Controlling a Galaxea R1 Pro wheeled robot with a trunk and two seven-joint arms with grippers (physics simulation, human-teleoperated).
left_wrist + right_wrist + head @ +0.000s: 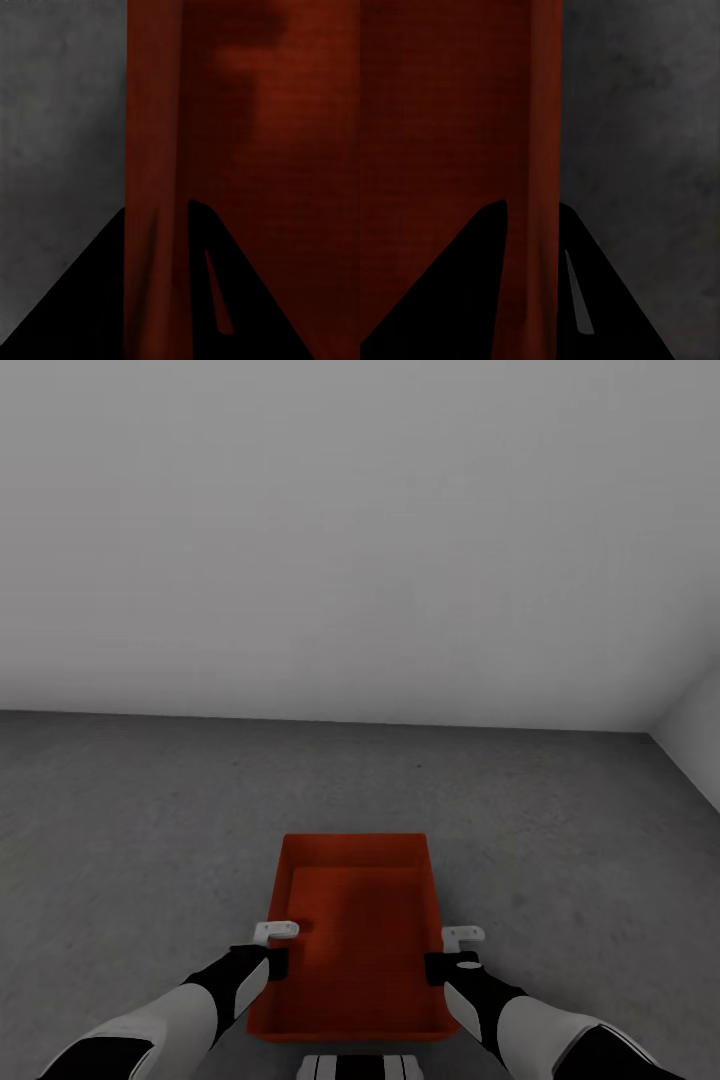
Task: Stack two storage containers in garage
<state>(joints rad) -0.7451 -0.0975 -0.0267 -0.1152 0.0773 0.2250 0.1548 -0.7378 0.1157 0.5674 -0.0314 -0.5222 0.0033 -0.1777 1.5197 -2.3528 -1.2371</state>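
An orange-red storage container is straight ahead of me, low over the garage's dark grey concrete floor. I cannot tell whether it rests on that floor. My left gripper is shut on its left side wall. My right gripper is shut on the right side wall. In the left wrist view the black fingers straddle the red wall, with the ribbed base to one side. The right wrist view has the same grip, fingers on either side of the wall.
A plain white wall rises behind the floor. A second white wall meets it in a corner at the far right. Bare concrete spreads to the left, the right and beyond the container. My base peeks in at the bottom edge.
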